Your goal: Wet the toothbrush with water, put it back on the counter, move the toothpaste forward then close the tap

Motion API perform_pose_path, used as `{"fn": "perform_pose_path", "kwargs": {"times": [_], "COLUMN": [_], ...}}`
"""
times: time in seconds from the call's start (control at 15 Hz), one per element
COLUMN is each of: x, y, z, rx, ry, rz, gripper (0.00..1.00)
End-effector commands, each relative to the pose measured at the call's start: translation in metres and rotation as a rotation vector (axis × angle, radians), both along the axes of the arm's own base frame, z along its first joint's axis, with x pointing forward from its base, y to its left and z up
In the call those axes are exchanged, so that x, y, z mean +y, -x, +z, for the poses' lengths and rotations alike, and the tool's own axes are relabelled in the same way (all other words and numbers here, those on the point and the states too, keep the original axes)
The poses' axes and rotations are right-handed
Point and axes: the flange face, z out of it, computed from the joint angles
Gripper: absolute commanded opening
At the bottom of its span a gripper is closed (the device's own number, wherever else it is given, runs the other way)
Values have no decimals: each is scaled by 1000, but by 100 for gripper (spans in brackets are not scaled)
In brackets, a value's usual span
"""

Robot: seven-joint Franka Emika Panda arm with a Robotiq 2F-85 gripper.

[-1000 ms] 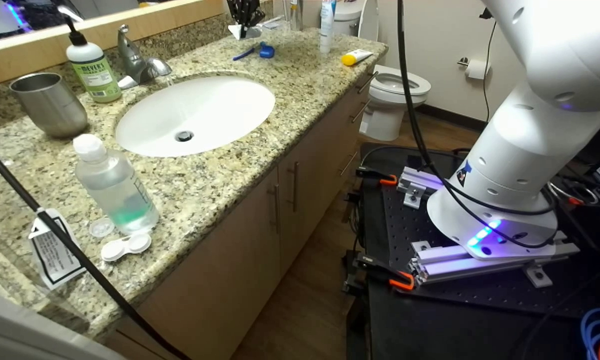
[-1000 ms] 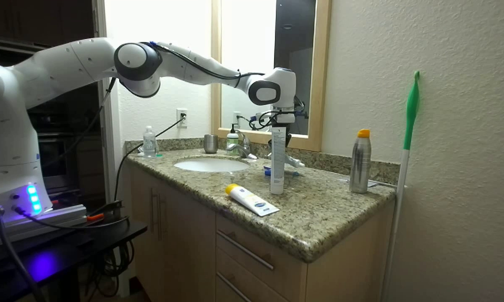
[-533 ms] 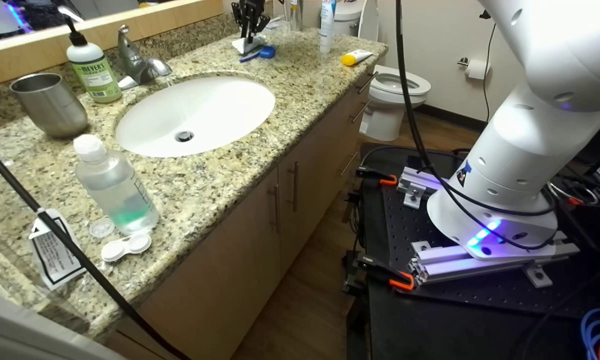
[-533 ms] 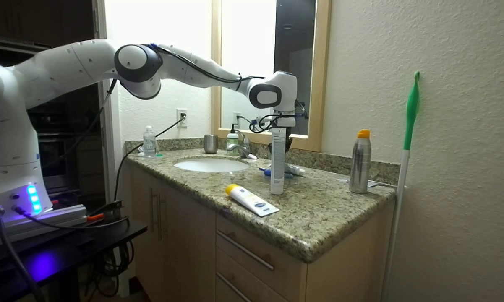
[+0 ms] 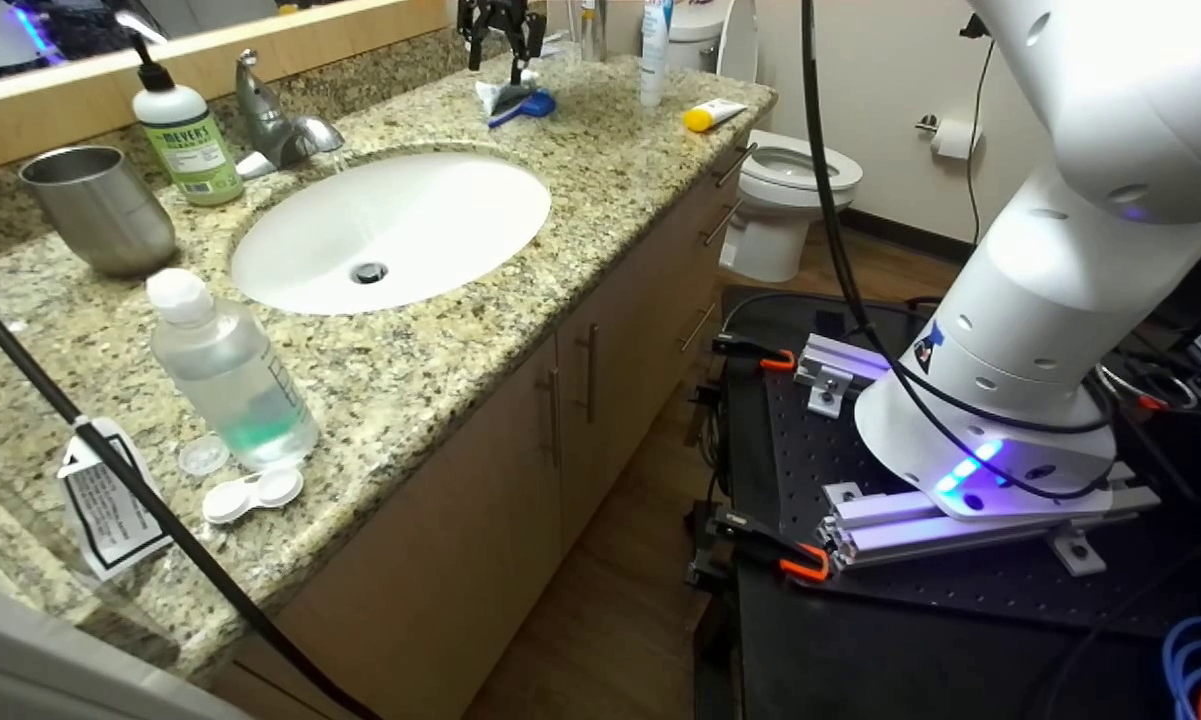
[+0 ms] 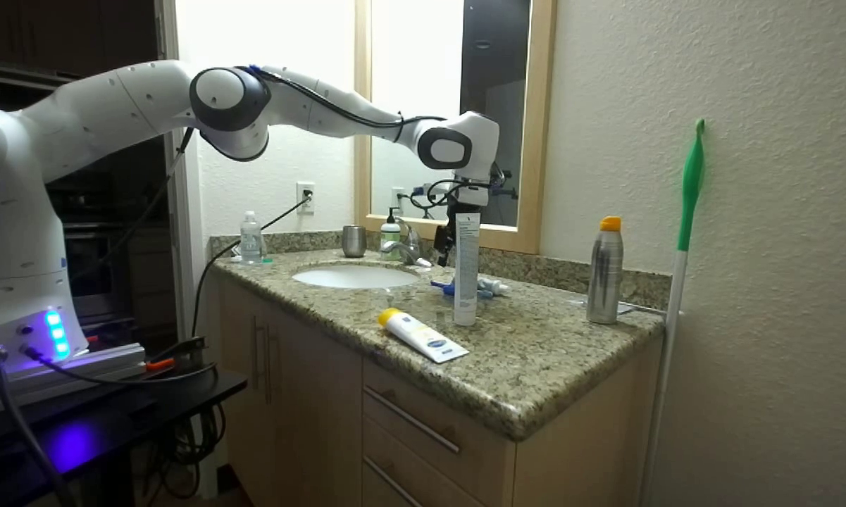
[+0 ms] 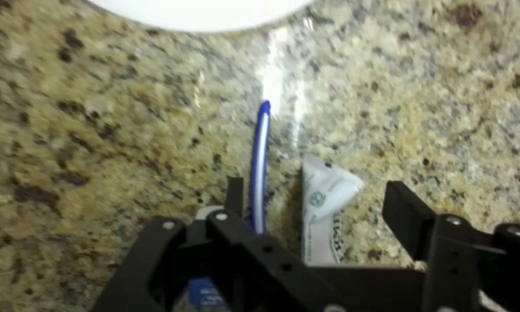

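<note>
Hovering over the counter (image 7: 112, 130), the gripper (image 7: 314, 198) has its jaws spread w/ nothing held. The toothpaste (image 7: 322, 213) lies on the counter, approx. parallel to the toothbrush (image 7: 260, 167) & just beside it, folded end toward the basin (image 7: 199, 13); in the wrist view it shows betw. the jaws. Prob. light, soft & a bit slick: a hard squeeze could dent it or make it ooze. Best hold: mid-body, across the width, gentle pinch, clear of the folded end. The toothbrush looks thin & prob. stiff, so it'd likely skid if clipped.
</note>
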Motion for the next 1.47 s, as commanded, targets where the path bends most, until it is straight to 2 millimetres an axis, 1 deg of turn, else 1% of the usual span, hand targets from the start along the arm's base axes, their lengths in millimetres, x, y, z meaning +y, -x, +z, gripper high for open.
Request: {"fn": "perform_pose_path", "kwargs": {"times": [0.0, 0.13, 0.27, 0.4, 0.47, 0.53, 0.67, 0.73, 0.8, 0.93, 1.07, 1.4], "x": [32, 51, 71, 82, 83, 77, 81, 81, 85, 101, 128, 201], "y": [16, 25, 34, 47, 53, 40, 45, 46, 40, 22, 1, -62], "z": [56, 83, 102, 115, 123, 115, 123, 123, 117, 109, 108, 104], "rx": [73, 108, 156, 226, 234, 212, 228, 228, 236, 224, 201, 97], "ry": [-155, -235, -307, -348, -371, -329, -350, -351, -339, -283, -222, 1], "rz": [115, 198, 278, 362, 382, 330, 358, 361, 393, 532, 626, 817], "gripper": [100, 100, 100, 100, 100, 100, 100, 100, 100, 100, 100, 100]}}
